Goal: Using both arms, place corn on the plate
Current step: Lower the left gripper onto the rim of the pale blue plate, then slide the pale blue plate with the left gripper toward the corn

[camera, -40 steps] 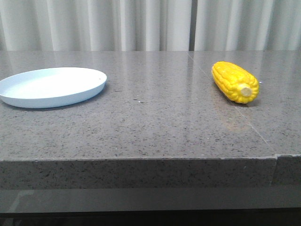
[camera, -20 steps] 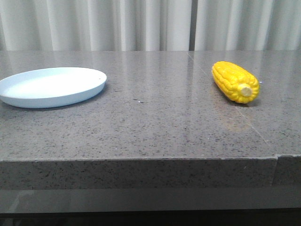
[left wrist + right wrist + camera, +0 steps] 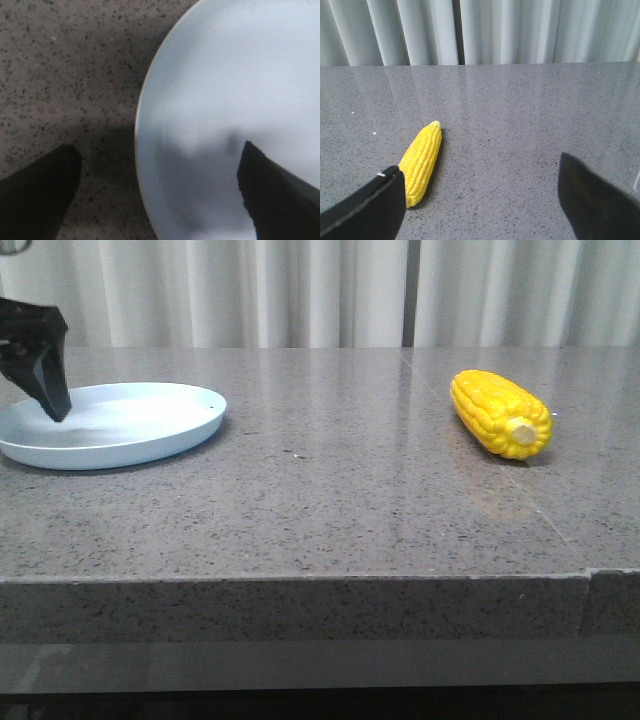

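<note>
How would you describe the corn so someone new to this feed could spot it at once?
Start with the grey speckled stone table in front of the pale curtains. Look to its right side, far from the pale blue plate on the left. The corn lies there alone on its side, bright yellow, its pale stub end facing the front camera.

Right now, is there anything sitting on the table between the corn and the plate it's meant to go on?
Nothing visible. The corn lies on the right, the plate on the left, with only bare grey tabletop between them. The left gripper hangs at the plate's far-left side, not in that path.
</note>
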Robot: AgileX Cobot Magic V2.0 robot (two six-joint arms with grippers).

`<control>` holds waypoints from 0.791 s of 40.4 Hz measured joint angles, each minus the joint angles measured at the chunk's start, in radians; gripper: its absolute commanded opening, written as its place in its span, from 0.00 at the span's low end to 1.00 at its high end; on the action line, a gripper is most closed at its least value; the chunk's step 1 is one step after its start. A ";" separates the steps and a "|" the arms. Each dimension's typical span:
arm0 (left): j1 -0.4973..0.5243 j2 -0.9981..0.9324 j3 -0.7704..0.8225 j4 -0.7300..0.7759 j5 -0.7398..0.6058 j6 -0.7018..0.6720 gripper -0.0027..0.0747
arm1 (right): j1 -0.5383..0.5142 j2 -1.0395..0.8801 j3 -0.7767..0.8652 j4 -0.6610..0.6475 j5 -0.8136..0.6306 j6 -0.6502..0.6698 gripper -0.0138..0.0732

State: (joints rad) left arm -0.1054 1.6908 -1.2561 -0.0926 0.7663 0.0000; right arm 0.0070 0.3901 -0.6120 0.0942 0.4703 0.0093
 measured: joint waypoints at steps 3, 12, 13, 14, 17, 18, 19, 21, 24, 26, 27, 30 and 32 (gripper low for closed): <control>0.000 0.021 -0.007 0.003 0.000 0.000 0.54 | 0.000 0.000 0.000 0.000 0.000 0.000 0.90; 0.000 0.029 -0.013 0.000 -0.004 0.000 0.01 | 0.000 0.000 0.000 0.000 0.000 0.000 0.90; 0.000 0.029 -0.013 -0.002 -0.004 0.000 0.01 | 0.000 0.000 0.000 0.000 0.000 0.000 0.90; 0.000 0.029 -0.013 -0.003 -0.004 0.000 0.01 | 0.000 0.000 0.000 0.000 0.000 0.000 0.90; 0.000 0.029 -0.015 -0.021 -0.010 0.000 0.01 | 0.000 0.000 0.000 0.000 0.000 0.000 0.90; 0.000 0.028 -0.014 -0.031 -0.012 0.000 0.01 | 0.000 0.000 0.000 0.000 0.000 0.000 0.90; 0.000 0.025 -0.014 -0.040 -0.012 0.000 0.01 | 0.000 0.000 0.000 0.000 0.000 0.000 0.90; -0.002 0.016 -0.014 -0.049 -0.018 0.000 0.01 | 0.000 0.000 0.000 0.000 0.000 0.000 0.90; -0.013 -0.005 -0.021 -0.059 -0.025 0.006 0.01 | 0.000 0.000 0.000 0.000 0.000 0.000 0.90; -0.027 -0.027 -0.032 -0.069 -0.025 0.012 0.01 | 0.000 0.000 0.000 0.000 0.000 0.000 0.90; -0.036 -0.035 -0.039 -0.073 -0.021 0.014 0.01 | 0.000 0.000 0.000 0.000 0.000 0.000 0.90; -0.069 -0.052 -0.072 -0.097 0.001 0.019 0.01 | 0.000 0.000 0.000 0.000 0.000 0.000 0.90; -0.095 -0.057 -0.095 -0.129 0.011 0.021 0.01 | 0.000 0.000 0.000 0.000 0.000 0.000 0.90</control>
State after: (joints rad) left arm -0.2001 1.6341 -1.3511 -0.2212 0.7774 0.0210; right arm 0.0070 0.3901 -0.6120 0.0942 0.4703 0.0093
